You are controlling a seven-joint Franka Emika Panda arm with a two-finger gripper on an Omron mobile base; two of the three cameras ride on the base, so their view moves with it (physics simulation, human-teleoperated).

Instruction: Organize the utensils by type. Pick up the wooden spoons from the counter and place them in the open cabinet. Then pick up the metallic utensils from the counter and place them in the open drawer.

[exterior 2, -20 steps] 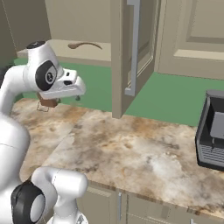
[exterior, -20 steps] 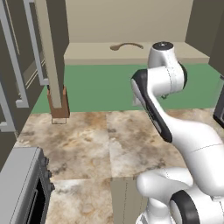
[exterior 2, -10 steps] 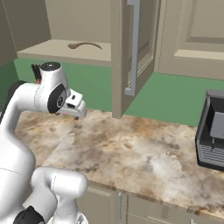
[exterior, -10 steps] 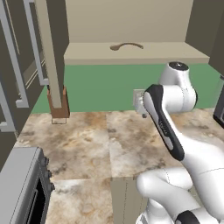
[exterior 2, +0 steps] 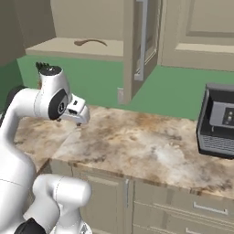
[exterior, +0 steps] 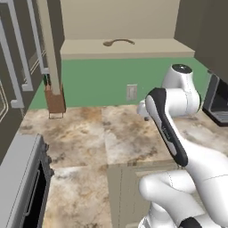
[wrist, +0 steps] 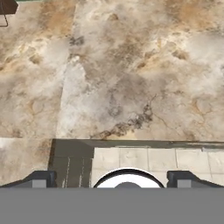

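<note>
The fingers (wrist: 112, 178) stand wide apart with nothing between them, their two dark tips (wrist: 38, 178) rising at the bottom of the hand view, which looks down on the marbled counter (wrist: 131, 78) and, past its front edge, on the pale tiled floor. In the right base view the white arm bends in front of the left end of the counter (exterior 2: 151, 146) with its hand (exterior 2: 77, 111) held up in the air over the floor. In the left base view the closed cabinet front shows below the counter's front edge, partly hidden by the arm. One wooden spoon (exterior: 118, 42) lies on the beige inner shelf of the open cabinet (exterior: 169, 46), toward the middle of the shelf, its curved handle running to the right; the same spoon (exterior 2: 90, 42) shows on the shelf in the right base view. The dark cabinet door (exterior 2: 137, 45) with its silver bar handle hangs open over the back of the counter. A brown knife block (exterior: 54, 99) stands at the back left of the counter against the green wall, and an electrical outlet (exterior: 131, 92) sits on that wall behind the counter's middle. A dark coffee machine (exterior 2: 218, 119) stands at the right end of the counter. No utensil can be made out on the stretch of counter that shows.
</note>
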